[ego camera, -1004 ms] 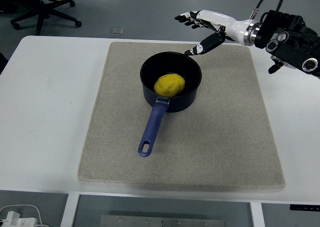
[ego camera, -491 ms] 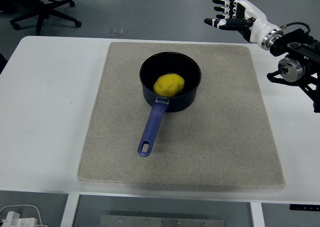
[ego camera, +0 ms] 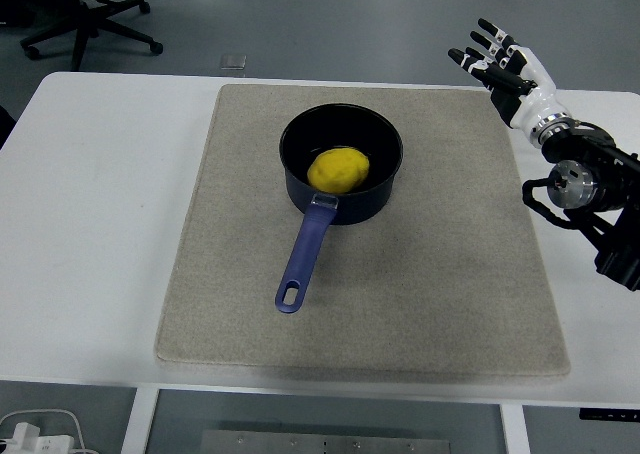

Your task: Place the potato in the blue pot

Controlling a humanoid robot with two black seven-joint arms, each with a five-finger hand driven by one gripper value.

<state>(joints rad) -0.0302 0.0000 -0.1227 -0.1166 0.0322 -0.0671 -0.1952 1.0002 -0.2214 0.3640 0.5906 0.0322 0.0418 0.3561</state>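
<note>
A yellow potato lies inside the blue pot, which stands on the grey mat near the mat's far middle. The pot's blue handle points toward the near edge. My right hand is raised at the far right, above the mat's right edge, well clear of the pot. Its fingers are spread and hold nothing. The left arm does not show.
The white table extends to the left and right of the mat. An office chair base stands on the floor beyond the table's far left. A small square floor plate lies behind the table.
My right hand has drawn back from over the pot's far rim to the right toward the table's right side, staying open. The potato and pot have not moved.
</note>
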